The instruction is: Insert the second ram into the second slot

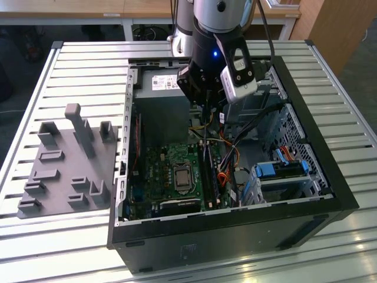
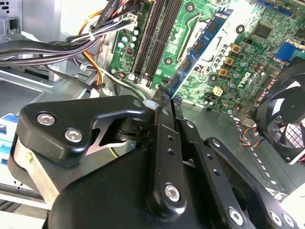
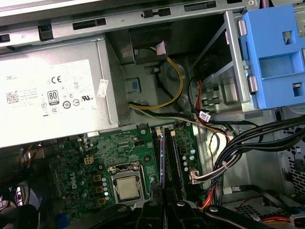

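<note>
The gripper has its two fingers pinched nearly shut on one end of the second ram, the one stick in sight. It is thin and blue with dark chips, held tilted above the single green motherboard. Beside it run what seem to be two empty black slots, inside one open computer case.

A table of silvery ribbed metal slats spans the exterior view from upper left to lower right; bare slats show along the top, down both sides and across the bottom edge. An open black computer case lies on its side at the centre and right of the frame; just beside it, at left, sits a grey moulded fixture plate with upright posts and blocks.
</note>
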Robot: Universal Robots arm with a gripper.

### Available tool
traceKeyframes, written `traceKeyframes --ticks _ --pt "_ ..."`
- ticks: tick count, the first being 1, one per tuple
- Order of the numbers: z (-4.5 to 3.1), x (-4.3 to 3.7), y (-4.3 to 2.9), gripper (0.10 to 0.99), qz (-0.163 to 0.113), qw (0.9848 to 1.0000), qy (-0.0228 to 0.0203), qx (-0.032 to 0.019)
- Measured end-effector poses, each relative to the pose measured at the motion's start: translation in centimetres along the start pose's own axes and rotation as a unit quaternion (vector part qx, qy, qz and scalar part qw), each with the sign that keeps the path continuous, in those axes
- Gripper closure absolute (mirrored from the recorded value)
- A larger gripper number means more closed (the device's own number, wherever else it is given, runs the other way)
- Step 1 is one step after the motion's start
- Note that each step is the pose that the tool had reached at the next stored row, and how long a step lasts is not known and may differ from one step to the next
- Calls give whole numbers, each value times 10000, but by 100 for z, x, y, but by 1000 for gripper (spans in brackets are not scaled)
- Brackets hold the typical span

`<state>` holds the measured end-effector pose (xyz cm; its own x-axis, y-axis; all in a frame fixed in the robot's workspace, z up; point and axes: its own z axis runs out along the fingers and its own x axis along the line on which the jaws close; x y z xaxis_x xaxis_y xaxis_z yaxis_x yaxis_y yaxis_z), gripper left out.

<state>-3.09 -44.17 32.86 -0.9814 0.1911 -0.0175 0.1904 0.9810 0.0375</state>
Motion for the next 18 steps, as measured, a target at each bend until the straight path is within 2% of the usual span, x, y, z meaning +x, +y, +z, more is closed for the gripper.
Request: traceKeyframes --ticks 8,15,18 --pt "36 -8 -44 949 -35 10000 1 0" --pt "74 -8 -52 949 -452 9990 17 -6" --pt "79 -9 -52 949 -458 9989 17 -7"
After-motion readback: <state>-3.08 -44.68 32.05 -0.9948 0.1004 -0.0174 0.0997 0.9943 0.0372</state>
